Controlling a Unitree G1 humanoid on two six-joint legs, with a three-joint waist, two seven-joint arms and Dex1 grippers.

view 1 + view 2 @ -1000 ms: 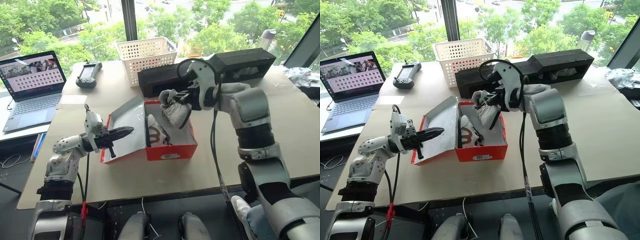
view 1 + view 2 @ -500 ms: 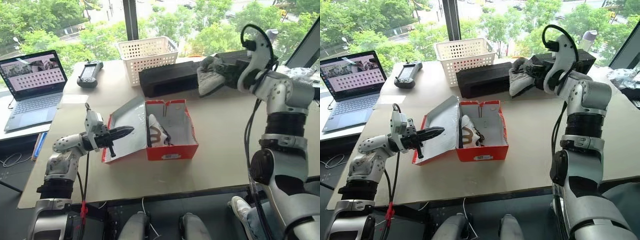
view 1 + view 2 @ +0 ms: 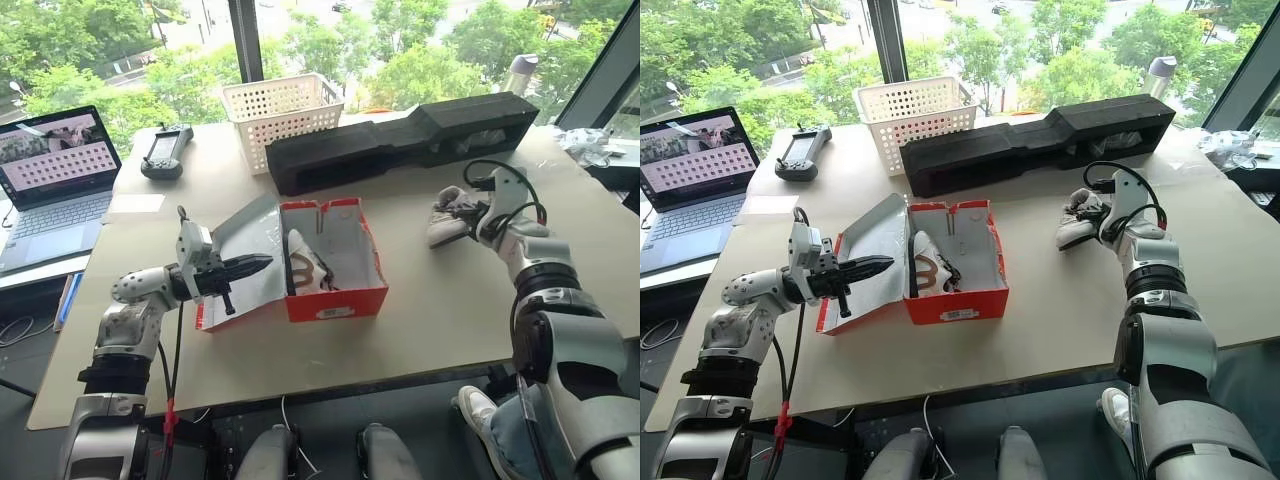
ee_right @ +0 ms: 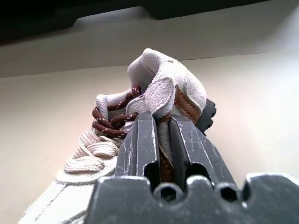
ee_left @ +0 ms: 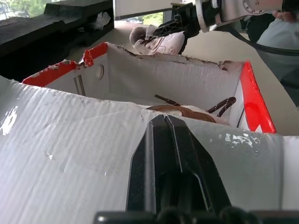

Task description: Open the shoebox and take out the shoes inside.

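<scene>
The red shoebox (image 3: 338, 298) lies open in the middle of the table, its lid (image 3: 245, 232) folded back to the left with the white inside up. My left gripper (image 3: 258, 265) is shut and its tips rest on that white lid (image 5: 70, 140). One off-white shoe (image 3: 305, 262) with brown laces lies inside the box. The other shoe (image 3: 447, 216) sits on the table to the right of the box. My right gripper (image 4: 161, 119) is at its heel, fingers either side of the heel collar (image 4: 163, 81) and its brown trim.
A long black foam block (image 3: 400, 140) runs along the back of the table, beside a white perforated basket (image 3: 285, 105). A laptop (image 3: 50, 170) and a handheld controller (image 3: 160, 152) lie at the left. Bare tabletop surrounds the shoe on the right.
My right arm has carried the shoe from above the box out to the right and down onto the table. The left gripper has stayed on the lid.
</scene>
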